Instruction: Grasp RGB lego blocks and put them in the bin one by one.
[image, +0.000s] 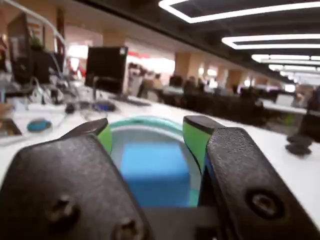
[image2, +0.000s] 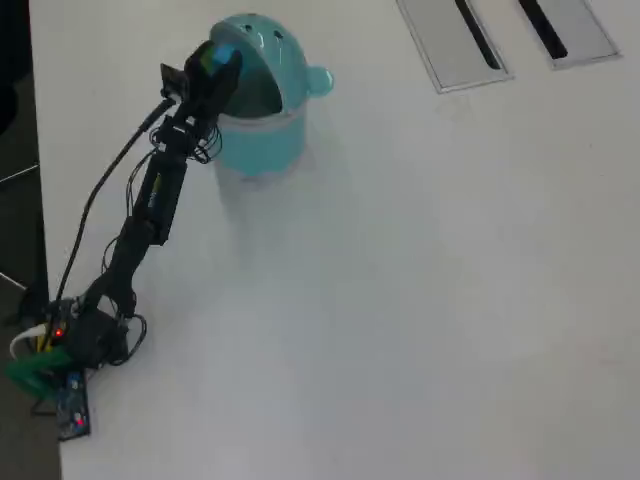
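My claw (image: 150, 132) clamps the blue block (image: 157, 172) between green-padded jaws, right over the teal bin (image2: 262, 135). Grey slotted panels (image2: 455, 45) lie close together on the white table (image2: 420, 300).

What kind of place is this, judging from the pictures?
Probably a large open-plan office or lab. The wrist view shows a monitor on a cluttered desk, long ceiling light strips and rows of desks behind. The overhead view shows a white table with grey cable slots.
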